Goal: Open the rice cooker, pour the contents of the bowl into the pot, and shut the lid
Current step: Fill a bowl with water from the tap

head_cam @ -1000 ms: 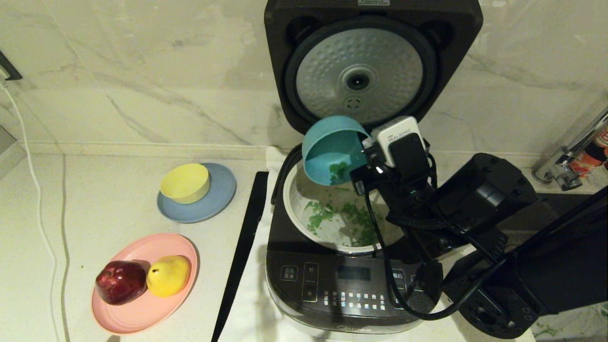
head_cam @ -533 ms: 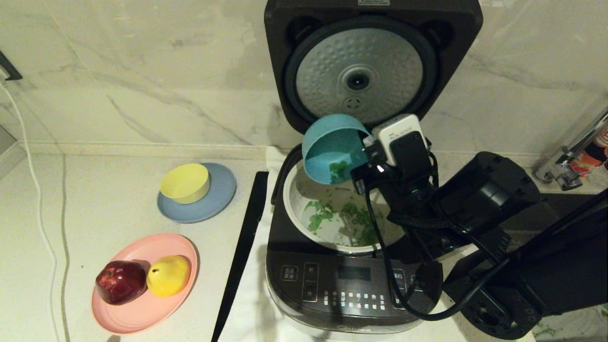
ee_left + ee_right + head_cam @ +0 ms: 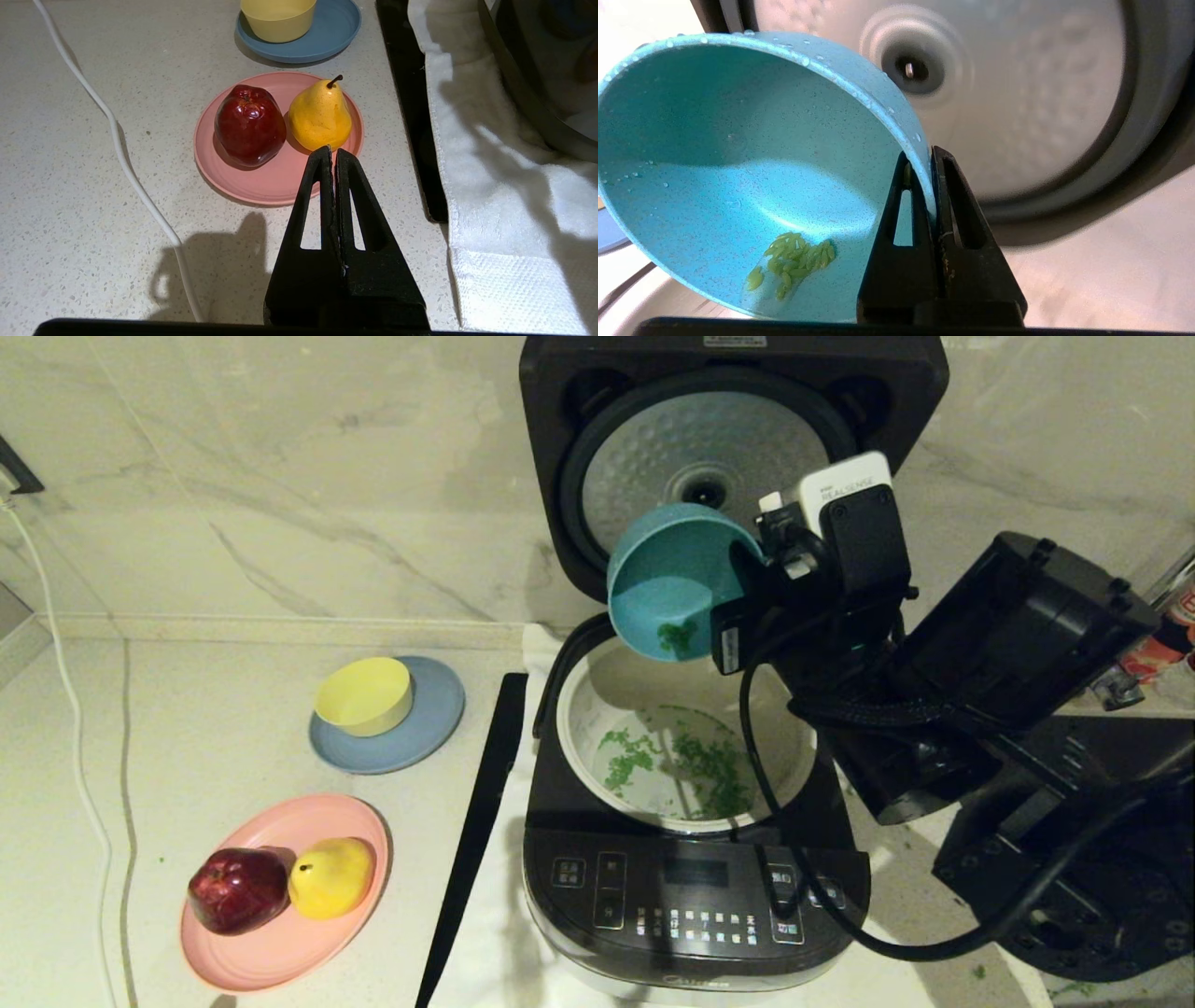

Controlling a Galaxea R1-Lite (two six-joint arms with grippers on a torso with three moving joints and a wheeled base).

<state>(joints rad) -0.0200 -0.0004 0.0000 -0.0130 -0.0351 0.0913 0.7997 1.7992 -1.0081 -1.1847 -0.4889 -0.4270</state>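
The dark grey rice cooker [image 3: 691,905] stands with its lid [image 3: 728,448] swung up, dimpled silver underside [image 3: 1017,93] facing me. Most of the green chopped contents [image 3: 677,767] lie on the floor of the cream pot [image 3: 583,709]. My right gripper [image 3: 747,593] [image 3: 924,156] is shut on the rim of the teal bowl [image 3: 667,583] [image 3: 738,177], which hangs tipped on its side above the pot's back edge. A small clump of green bits [image 3: 791,259] clings inside the bowl. My left gripper [image 3: 332,150] is shut and empty, low over the counter near the pink plate.
Left of the cooker, a pink plate [image 3: 280,947] holds a red apple [image 3: 238,889] and a yellow pear [image 3: 331,875]. A yellow bowl [image 3: 364,695] sits on a blue plate [image 3: 434,723]. A white towel [image 3: 495,196] lies under the cooker. A white cable [image 3: 126,163] crosses the counter.
My right arm has lifted the tipped bowl up and slightly right, from just over the pot to in front of the lid's underside. More of the pot now shows.
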